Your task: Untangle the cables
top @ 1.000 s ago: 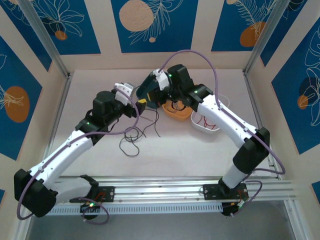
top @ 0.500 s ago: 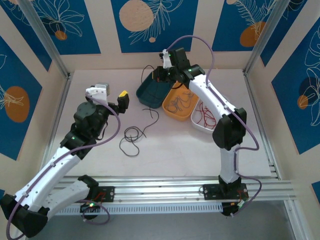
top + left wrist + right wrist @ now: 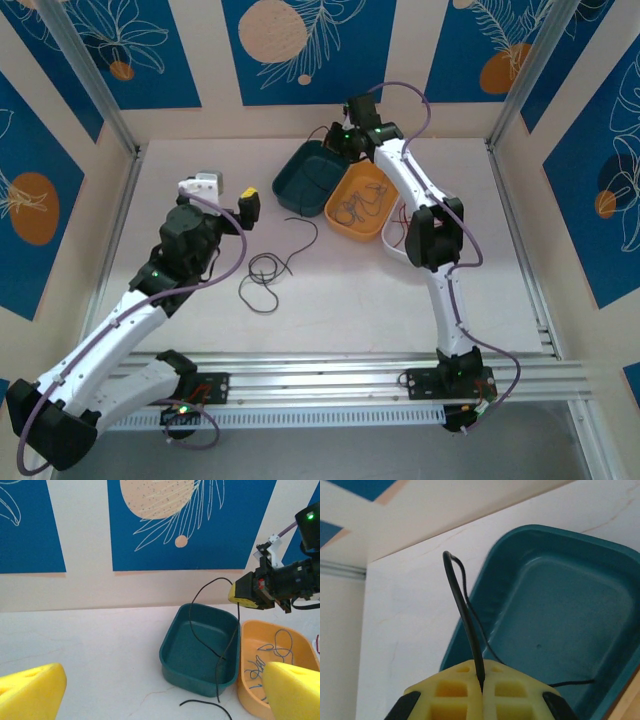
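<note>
**R claw**: closed on one black cable. It has moved from over the orange tray to the far rim of the teal tray. The cable arcs up from the pads, then drops into the teal tray.

**L claw**: open, empty, has pulled back to the left of the teal tray.

**Second black cable**: loose on the counter, near side of the teal tray.

**Judgement:** strand is separated; release comes next.

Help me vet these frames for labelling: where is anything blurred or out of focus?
Left wrist: the near yellow fingertips are soft, the teal bin sharp. Right wrist: the right gripper looks slightly soft, its pinched black cable crisp. Top external: sharp throughout, evenly lit.
</note>
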Available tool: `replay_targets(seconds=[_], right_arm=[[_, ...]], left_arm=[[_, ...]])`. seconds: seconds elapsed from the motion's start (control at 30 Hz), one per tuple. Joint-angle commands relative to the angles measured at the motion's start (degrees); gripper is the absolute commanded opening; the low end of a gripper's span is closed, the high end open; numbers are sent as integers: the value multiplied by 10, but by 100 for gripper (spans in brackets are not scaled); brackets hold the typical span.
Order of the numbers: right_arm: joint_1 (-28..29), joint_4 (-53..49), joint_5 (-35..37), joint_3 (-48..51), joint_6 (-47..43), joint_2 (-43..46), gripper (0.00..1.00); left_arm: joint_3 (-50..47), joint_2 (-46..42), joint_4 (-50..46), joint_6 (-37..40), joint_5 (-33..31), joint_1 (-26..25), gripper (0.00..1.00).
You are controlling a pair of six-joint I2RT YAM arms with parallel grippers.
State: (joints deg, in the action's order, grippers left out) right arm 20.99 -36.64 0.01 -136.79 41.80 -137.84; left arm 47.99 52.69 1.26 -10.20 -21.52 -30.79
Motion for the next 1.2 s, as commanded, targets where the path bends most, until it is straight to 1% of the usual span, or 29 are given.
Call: replay_targets(seconds=[0.0, 0.13, 0.2, 0.33, 0.53, 0.87, 1.17], right_arm=[[3, 4, 50, -27, 42, -15, 0], [-1, 15, 85, -33, 64, -29, 0], [-7, 16, 74, -43, 83, -39, 0], [-16, 21, 27, -69, 115, -51, 0], [-15, 43, 3, -68, 148, -41, 0], [-3, 58, 81, -60, 90, -55, 0], [29, 39, 121, -51, -18, -60, 0]], left_arm=[[-8, -4, 23, -10, -9, 6, 100], [-16, -7, 25, -15, -3, 7, 100], [-20, -6, 25, -19, 0, 7, 100], [-25, -2, 23, -25, 3, 8, 100], [-29, 7, 30, -33, 10, 7, 100], [-49, -6, 45, -27, 14, 8, 100], [-63, -7, 60, -23, -4, 9, 100]])
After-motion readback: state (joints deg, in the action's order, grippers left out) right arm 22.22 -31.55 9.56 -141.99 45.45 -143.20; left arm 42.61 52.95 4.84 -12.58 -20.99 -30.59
